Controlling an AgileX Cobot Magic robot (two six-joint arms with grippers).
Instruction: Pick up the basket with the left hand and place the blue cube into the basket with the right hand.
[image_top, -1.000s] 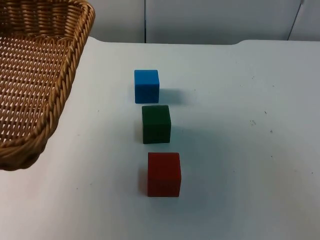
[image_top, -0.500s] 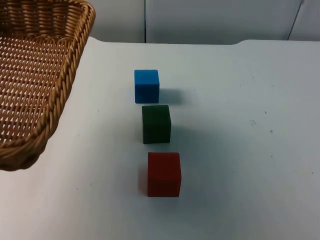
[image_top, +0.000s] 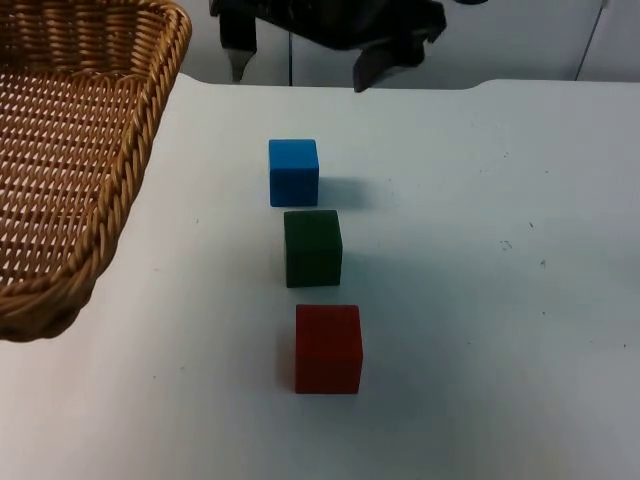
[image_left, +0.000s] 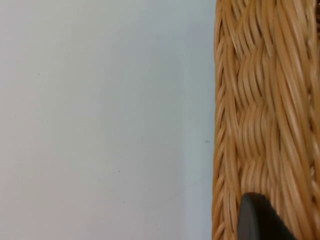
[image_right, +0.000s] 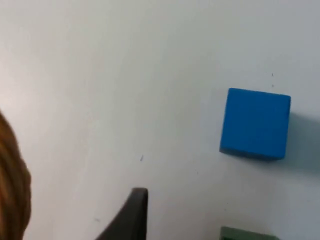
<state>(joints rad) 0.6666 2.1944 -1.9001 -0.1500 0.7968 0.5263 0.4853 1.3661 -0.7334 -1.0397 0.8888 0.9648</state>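
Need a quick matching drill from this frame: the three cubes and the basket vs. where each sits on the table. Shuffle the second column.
Things:
1. blue cube
2. green cube
3. red cube
4. basket

Places:
A. nearest the camera in the cube row
B. at the table's left side
C. farthest cube, closest to the right gripper
D. middle of the cube row

Pairs: 1-C, 2-D, 3-A, 4-B

I see a basket (image_top: 70, 160) of woven wicker, rough and slightly shiny; the blue cube (image_top: 293, 171) looks matt, the table (image_top: 480, 300) smooth white.
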